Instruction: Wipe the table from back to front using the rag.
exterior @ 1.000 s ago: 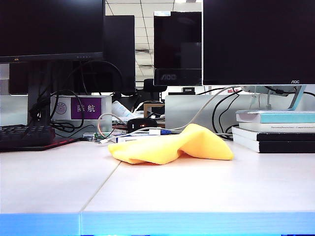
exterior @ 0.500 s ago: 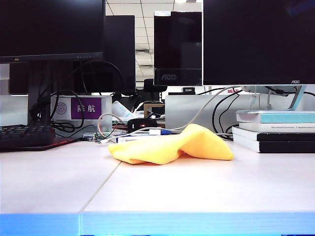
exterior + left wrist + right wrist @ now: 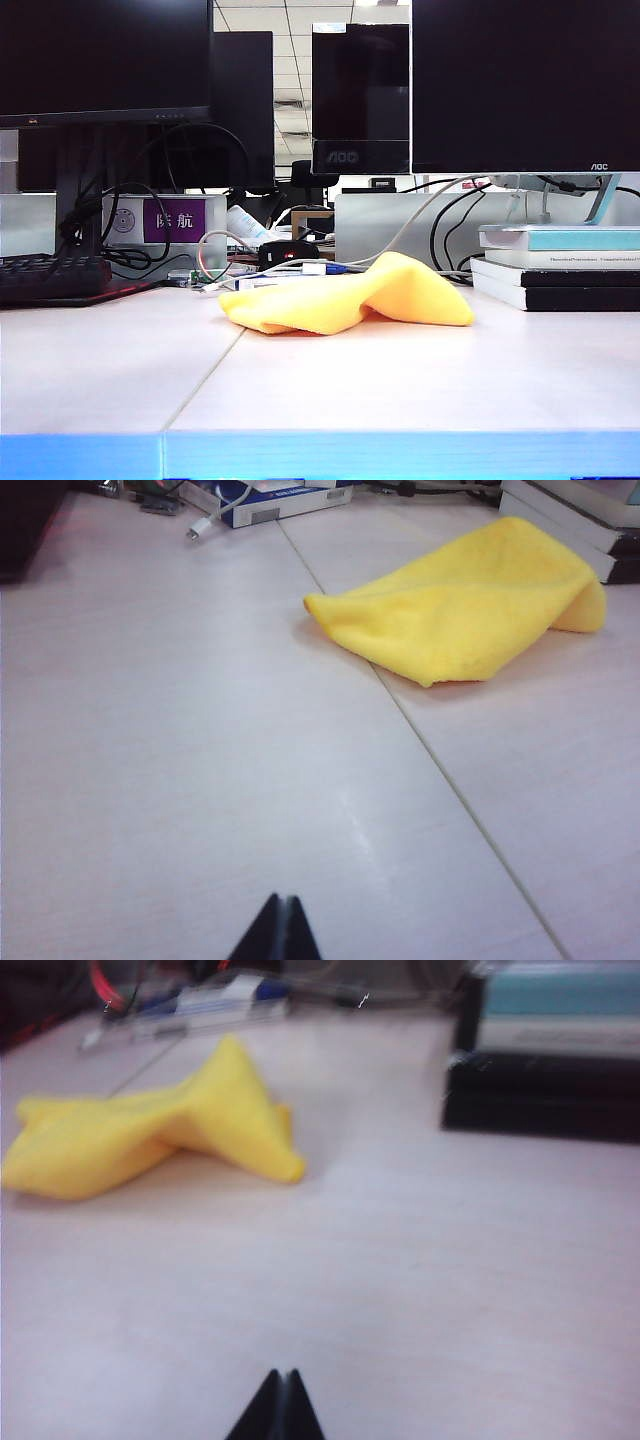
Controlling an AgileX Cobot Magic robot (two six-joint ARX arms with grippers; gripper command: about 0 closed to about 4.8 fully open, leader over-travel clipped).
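Observation:
The yellow rag (image 3: 350,293) lies crumpled and folded on the off-white table (image 3: 400,385), toward the back and across the seam line. It also shows as a folded heap in the left wrist view (image 3: 470,600) and the right wrist view (image 3: 150,1125). My left gripper (image 3: 281,900) is shut and empty, held over bare table well short of the rag. My right gripper (image 3: 283,1373) is shut too, with nothing in it, over bare table nearer than the rag. Neither arm shows in the exterior view.
A stack of books (image 3: 560,265) stands at the back right, close to the rag. A black keyboard (image 3: 55,275) sits at the back left. Cables, a small box (image 3: 275,500) and monitors (image 3: 520,85) line the back. The light blue front edge (image 3: 320,455) bounds the table.

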